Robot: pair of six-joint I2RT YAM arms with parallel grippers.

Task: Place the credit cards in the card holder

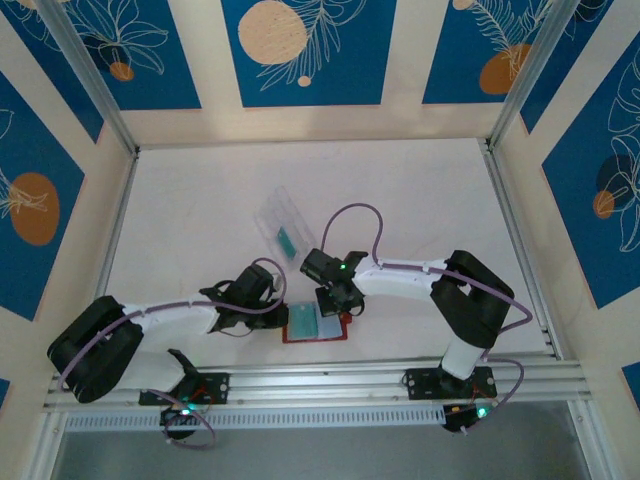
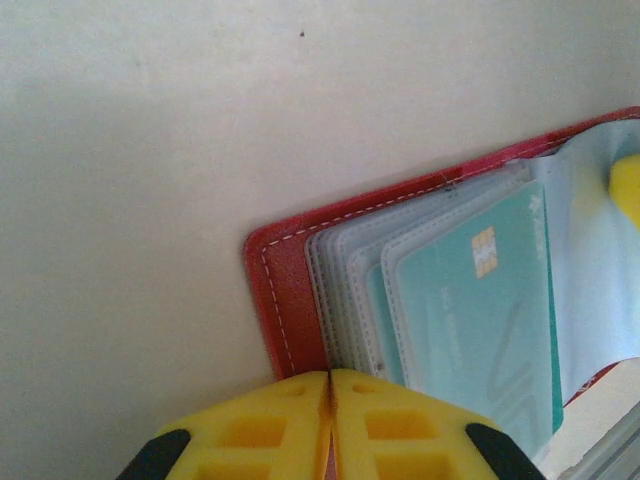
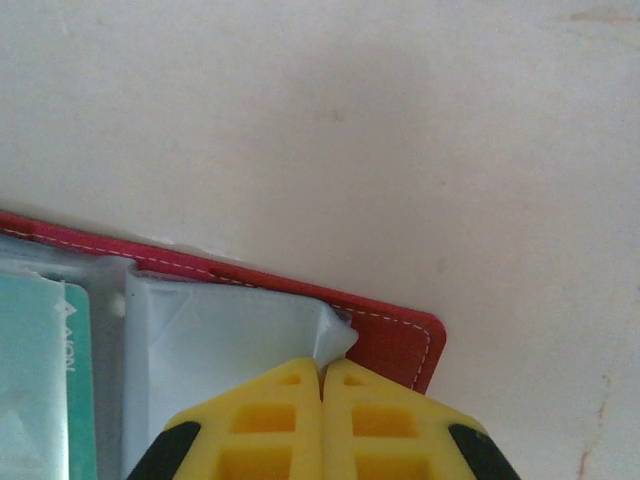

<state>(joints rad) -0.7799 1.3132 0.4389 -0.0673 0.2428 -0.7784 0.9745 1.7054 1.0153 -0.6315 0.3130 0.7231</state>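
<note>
The red card holder (image 1: 316, 340) lies open on the table near the front edge, between my two grippers. My left gripper (image 2: 330, 378) is at the bottom edge of its left red cover (image 2: 290, 300). A teal credit card (image 2: 480, 320) sits in one of the clear sleeves. My right gripper (image 3: 322, 368) is shut on the corner of a clear sleeve (image 3: 335, 342) over the right red cover (image 3: 400, 340). A credit card's edge (image 3: 40, 380) shows at the left. From above, the left gripper (image 1: 275, 325) and right gripper (image 1: 345, 305) flank the holder.
A clear plastic case (image 1: 283, 222) lies farther back on the table with another teal card (image 1: 287, 241) in it. The metal rail (image 1: 320, 380) of the front edge runs just in front of the holder. White table stretches all around.
</note>
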